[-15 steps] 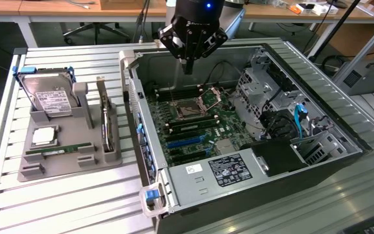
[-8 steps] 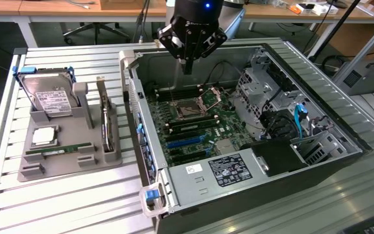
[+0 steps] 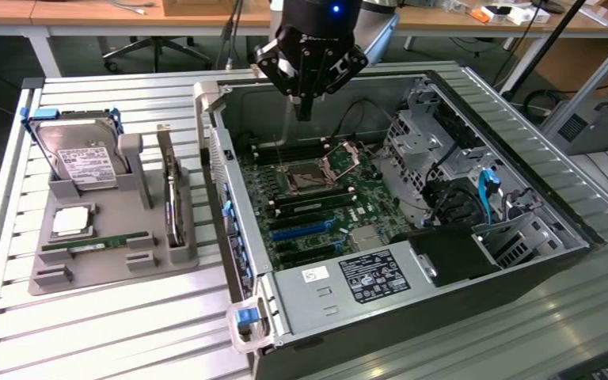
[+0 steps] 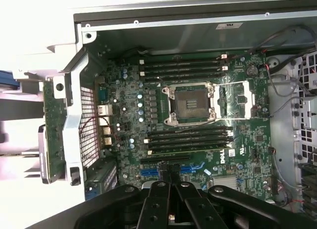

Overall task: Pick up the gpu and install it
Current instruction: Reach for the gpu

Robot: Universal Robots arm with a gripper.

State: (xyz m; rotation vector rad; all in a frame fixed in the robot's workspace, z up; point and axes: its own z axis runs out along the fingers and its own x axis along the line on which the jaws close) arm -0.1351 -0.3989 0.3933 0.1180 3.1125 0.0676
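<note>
- Exterior view: the gpu is stood on edge in the gray holder, with its long axis running near-to-far.
- The gripper is clenched empty above the open case.

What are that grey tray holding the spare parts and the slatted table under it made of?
The grey tray looks like matte plastic, perhaps printed: even dull grey, blocky slots. The table seems bare aluminium: pale, silvery ribbed slats with a soft sheen.

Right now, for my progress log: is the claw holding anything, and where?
Nothing: the claw is shut above the motherboard; the gpu stands in the gray rack.
</note>
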